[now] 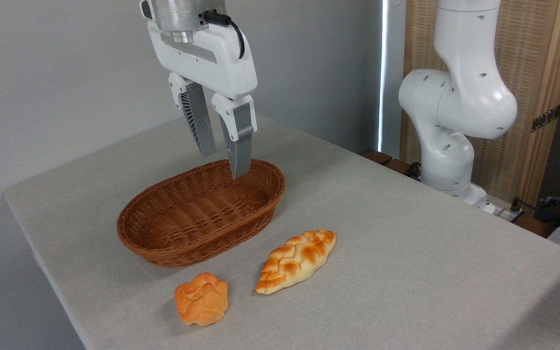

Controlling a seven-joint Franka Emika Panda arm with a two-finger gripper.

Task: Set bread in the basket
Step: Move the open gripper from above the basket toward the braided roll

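The bread (295, 261), a long braided loaf with toasted brown patches, lies on the grey tablecloth in front of and to the right of the basket. The oval brown wicker basket (183, 243) stands at the table's middle with nothing in it. My gripper (224, 165) hangs above the basket's near side, fingers pointing down. It is open, with a wide gap and nothing between the fingers. It is well above and behind the bread.
A small round orange bun (201, 298) with a cracked top sits near the picture's bottom edge, left of the loaf. The arm's white base (455, 126) rises at the right behind the table. The table's edges (42, 262) show at left and back.
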